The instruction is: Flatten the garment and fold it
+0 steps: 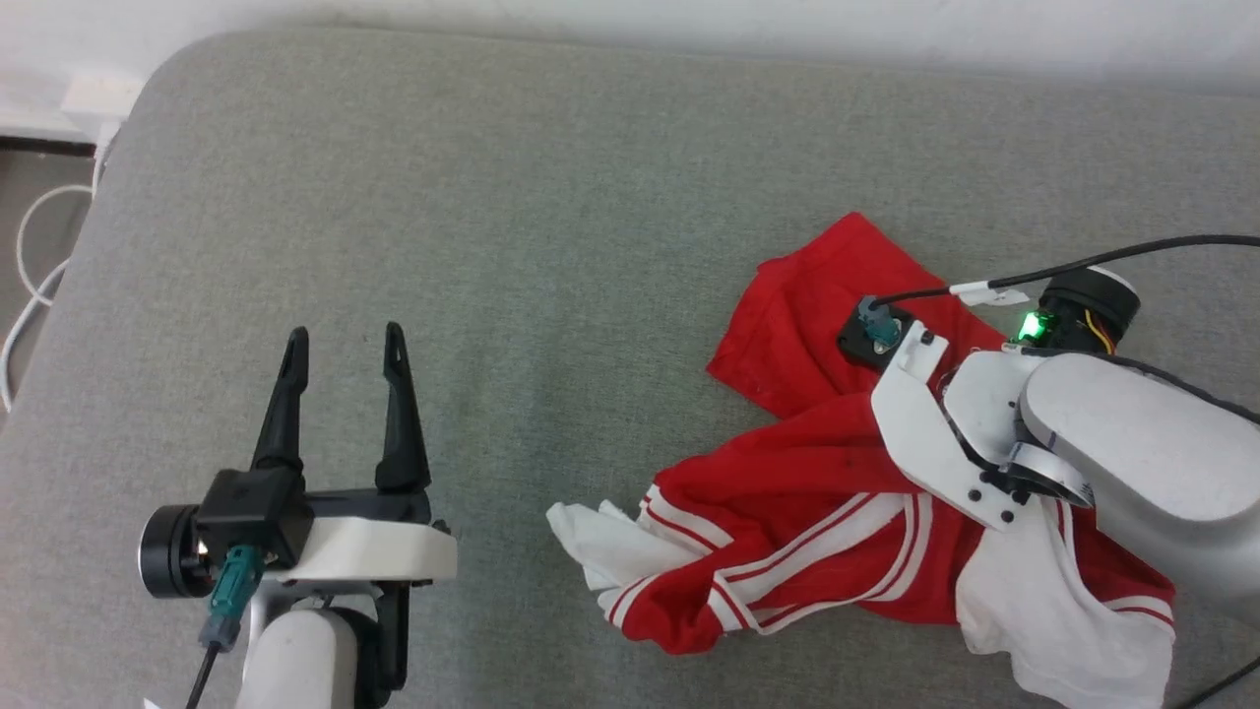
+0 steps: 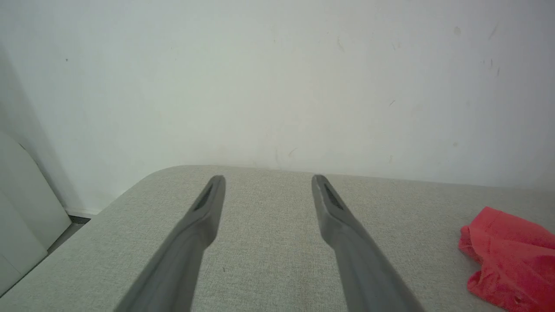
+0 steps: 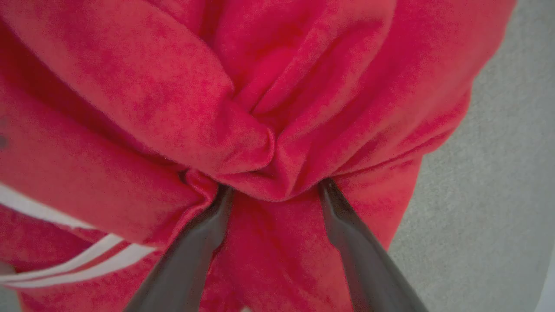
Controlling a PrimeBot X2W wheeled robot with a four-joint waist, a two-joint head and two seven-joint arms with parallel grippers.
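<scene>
The garment point(image 1: 787, 492) lies crumpled on the right of the grey couch cushion point(image 1: 551, 197), red with white sleeves edged in red stripes. My right arm's pale wrist point(image 1: 935, 433) hangs over its middle, pointing down into it. In the right wrist view the right gripper point(image 3: 276, 188) stands open, its fingertips pushed into a bunched red fold of the garment point(image 3: 173, 108). My left gripper point(image 1: 345, 335) is open and holds nothing, well to the left over bare cushion. Between its spread fingers, the left gripper point(image 2: 267, 178) has only cushion, and a corner of the garment point(image 2: 507, 251) lies at the right edge.
A white wall point(image 2: 277, 65) stands behind the cushion's far edge. The cushion's rounded left corner drops to a floor with a white cable point(image 1: 30, 256). A black cable point(image 1: 1132, 251) runs from my right wrist off to the right.
</scene>
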